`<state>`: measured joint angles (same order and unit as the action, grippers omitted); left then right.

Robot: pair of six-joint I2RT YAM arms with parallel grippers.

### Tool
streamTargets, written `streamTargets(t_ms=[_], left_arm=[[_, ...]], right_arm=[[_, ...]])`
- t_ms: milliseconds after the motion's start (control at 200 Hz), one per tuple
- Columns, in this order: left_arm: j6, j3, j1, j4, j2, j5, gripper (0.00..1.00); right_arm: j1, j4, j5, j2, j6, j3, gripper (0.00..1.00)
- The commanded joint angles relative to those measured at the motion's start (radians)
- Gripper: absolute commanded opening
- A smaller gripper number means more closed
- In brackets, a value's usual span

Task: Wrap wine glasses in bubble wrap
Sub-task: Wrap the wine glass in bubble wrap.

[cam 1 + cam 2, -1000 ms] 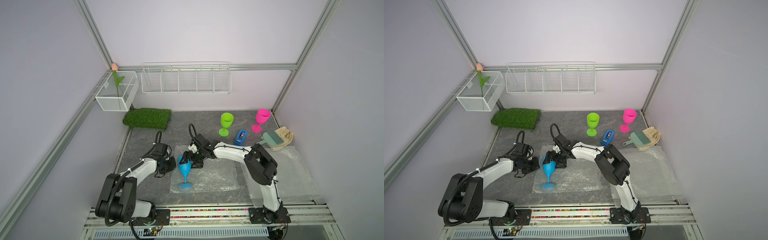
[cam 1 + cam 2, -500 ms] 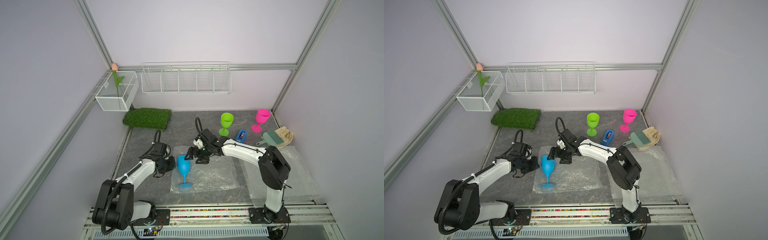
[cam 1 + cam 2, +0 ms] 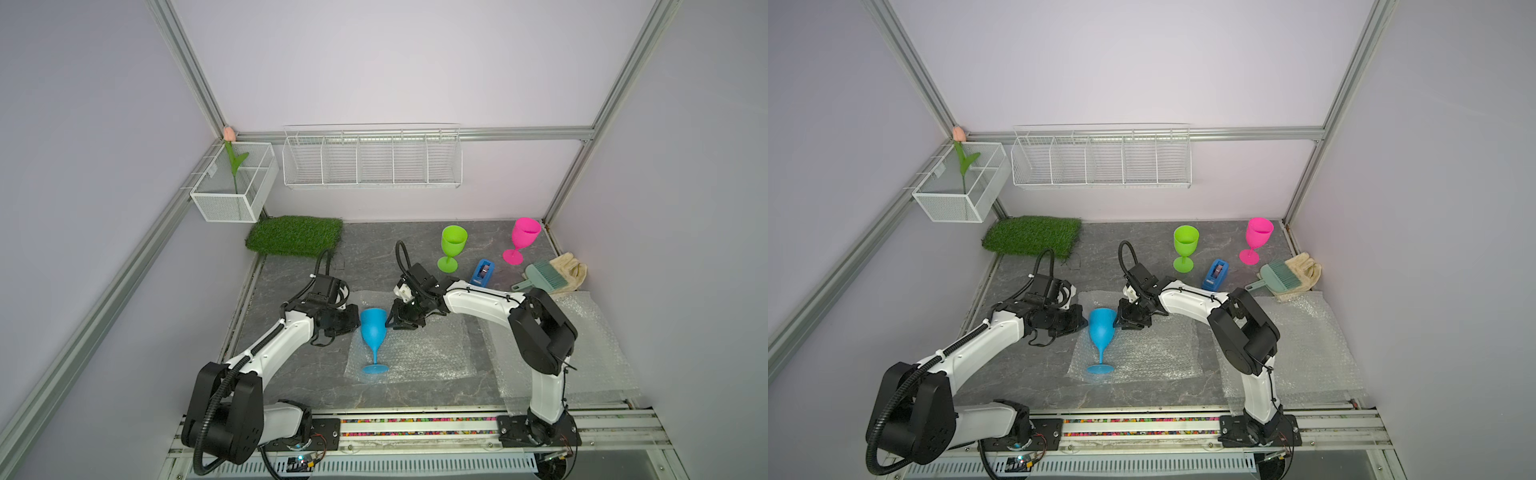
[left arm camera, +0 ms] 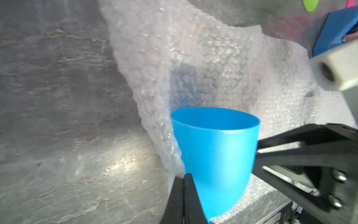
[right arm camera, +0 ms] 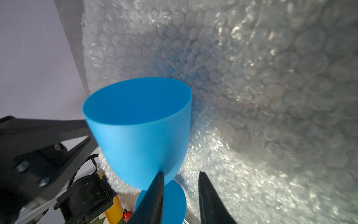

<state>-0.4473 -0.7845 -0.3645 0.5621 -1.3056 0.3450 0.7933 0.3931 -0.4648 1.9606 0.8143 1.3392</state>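
Observation:
The sky blue wine glass (image 3: 372, 328) (image 3: 1101, 328) stands upright on a sheet of bubble wrap (image 3: 424, 353) (image 3: 1150, 353) in mid-table. My left gripper (image 4: 184, 175) is shut on the wrap's raised edge, right against the bowl (image 4: 215, 155); the wrap (image 4: 193, 58) curls up behind the glass. My right gripper (image 5: 181, 173) sits at the bowl's other side (image 5: 139, 126), jaws apart by a narrow gap, one finger in front of the bowl's base, nothing pinched. The lime green glass (image 3: 453, 247) and the hot pink glass (image 3: 523, 239) stand at the back right.
A second bubble wrap sheet (image 3: 594, 340) lies under the right arm at the right. A blue tape dispenser (image 3: 482, 272), a teal brush (image 3: 542, 276) and a beige glove (image 3: 571, 270) lie behind it. A grass mat (image 3: 295, 235) sits back left, with wire baskets (image 3: 372, 160) on the wall.
My right gripper's jaws have narrowed from wide open to a small gap beside the blue bowl. The left gripper has stayed shut on the wrap; the blue glass still stands.

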Motion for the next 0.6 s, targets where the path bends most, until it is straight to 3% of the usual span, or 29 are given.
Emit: streamTargets(t_ms=[0, 600], left_arm=[[0.0, -0.059, -0.045, 0.018, -0.016, 0.012, 0.0], [-0.071, -0.198, -0.238, -0.067, -0.231, -0.008, 0.0]], right_arm=[[-0.008, -0.028, -0.012, 0.029, -0.004, -0.021, 0.32], [-0.065, -0.092, -0.002, -0.009, -0.003, -0.145, 0.27]])
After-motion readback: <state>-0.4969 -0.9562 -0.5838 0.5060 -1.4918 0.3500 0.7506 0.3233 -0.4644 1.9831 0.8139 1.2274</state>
